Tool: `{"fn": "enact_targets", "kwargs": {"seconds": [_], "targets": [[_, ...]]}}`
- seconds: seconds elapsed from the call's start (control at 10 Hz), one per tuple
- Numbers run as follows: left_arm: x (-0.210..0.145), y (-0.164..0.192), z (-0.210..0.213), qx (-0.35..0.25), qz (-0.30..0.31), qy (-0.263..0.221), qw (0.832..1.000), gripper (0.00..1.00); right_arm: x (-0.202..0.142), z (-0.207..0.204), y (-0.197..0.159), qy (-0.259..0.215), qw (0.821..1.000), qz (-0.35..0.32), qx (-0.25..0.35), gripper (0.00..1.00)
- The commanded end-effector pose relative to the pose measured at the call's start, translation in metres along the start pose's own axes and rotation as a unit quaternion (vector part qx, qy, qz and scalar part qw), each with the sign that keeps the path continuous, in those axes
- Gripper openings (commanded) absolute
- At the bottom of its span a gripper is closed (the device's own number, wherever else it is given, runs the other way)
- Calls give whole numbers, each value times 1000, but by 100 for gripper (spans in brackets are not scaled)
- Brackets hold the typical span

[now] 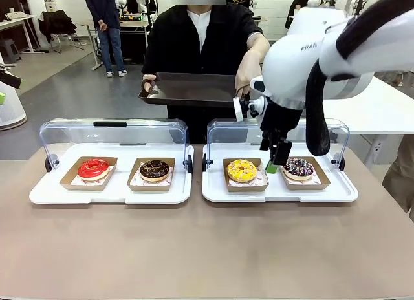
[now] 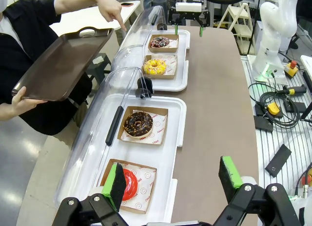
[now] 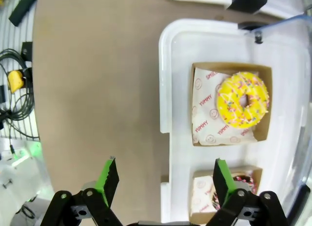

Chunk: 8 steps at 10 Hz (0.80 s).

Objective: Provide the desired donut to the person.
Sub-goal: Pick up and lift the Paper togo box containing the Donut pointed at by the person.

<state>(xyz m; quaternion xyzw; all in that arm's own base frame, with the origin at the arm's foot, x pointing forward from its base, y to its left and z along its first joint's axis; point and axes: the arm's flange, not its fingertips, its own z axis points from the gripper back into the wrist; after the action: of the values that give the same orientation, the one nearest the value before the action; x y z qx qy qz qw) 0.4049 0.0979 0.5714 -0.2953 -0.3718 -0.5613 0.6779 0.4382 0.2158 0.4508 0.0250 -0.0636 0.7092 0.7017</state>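
Note:
The person holds a dark serving tray at the far side, and a hand points down at the right display tray. My right gripper hangs open just above that white tray, between the yellow sprinkled donut and the dark sprinkled donut. From the right wrist, the gripper stands over the tray's rim, with the yellow donut ahead and the dark one partly behind a finger. My left gripper is open high up, off to the left of the red donut.
The left white tray carries the red donut and a chocolate donut, each in a cardboard box. Clear lids stand raised behind both trays. Brown tabletop lies bare toward me. Cables lie beside the table.

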Motion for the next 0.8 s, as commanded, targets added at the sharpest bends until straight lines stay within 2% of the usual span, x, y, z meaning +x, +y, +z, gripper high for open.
{"fn": "enact_targets", "kwargs": {"seconds": [0.0,0.7], "targets": [[1,0,0,-1,-4,-6,1000,100,2,-21,-5,11,1000,-15,1,100],[1,0,0,-1,-4,-6,1000,100,-9,-68,-44,6,1000,-20,14,100]]}}
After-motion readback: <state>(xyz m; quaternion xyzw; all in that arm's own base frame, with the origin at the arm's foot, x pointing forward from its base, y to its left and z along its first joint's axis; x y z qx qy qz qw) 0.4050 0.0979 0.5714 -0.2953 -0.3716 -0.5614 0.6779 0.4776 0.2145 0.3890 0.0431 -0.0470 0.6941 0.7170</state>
